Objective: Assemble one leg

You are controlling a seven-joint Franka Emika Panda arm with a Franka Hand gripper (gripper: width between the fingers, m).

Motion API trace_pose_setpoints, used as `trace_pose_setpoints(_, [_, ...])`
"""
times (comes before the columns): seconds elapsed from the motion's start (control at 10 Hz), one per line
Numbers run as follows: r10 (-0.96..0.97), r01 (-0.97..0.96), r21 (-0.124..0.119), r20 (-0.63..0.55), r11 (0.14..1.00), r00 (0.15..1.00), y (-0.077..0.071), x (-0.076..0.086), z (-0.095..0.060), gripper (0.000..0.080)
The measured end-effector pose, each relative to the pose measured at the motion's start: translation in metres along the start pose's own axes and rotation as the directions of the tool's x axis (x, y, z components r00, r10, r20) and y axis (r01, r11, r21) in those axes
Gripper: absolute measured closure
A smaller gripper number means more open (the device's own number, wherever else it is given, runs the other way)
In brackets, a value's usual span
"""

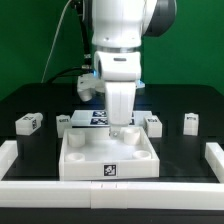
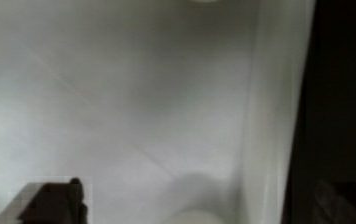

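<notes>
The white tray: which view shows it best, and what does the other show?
The exterior view: the tray shows nearly whole, walls and corners, with the gripper over it. The wrist view gives only a blurred white patch, seemingly its floor, and one edge.

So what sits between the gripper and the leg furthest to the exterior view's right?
In the exterior view, another leg stands between the gripper and that far leg.
</notes>
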State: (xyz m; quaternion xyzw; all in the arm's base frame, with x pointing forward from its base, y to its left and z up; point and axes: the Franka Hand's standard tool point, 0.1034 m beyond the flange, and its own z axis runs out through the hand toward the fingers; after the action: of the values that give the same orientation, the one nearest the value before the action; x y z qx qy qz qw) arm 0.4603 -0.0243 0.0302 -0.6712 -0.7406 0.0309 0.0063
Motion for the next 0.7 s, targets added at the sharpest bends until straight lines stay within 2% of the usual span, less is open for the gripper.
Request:
trace_pose_setpoints(0.3, [0.009,-0.009,0.026,-0.011,1.0,1.0,-0.014,-0.001,0.016,0.015])
trace_pose_setpoints(0.5, [0.008,-0.007,0.028,-0.015,1.0,1.0,-0.014,0.003,0.019,0.015])
trace_pose_setpoints(0.7, [0.01,-0.009,0.03,-0.014,1.0,1.0,-0.014,0.002,0.019,0.0397])
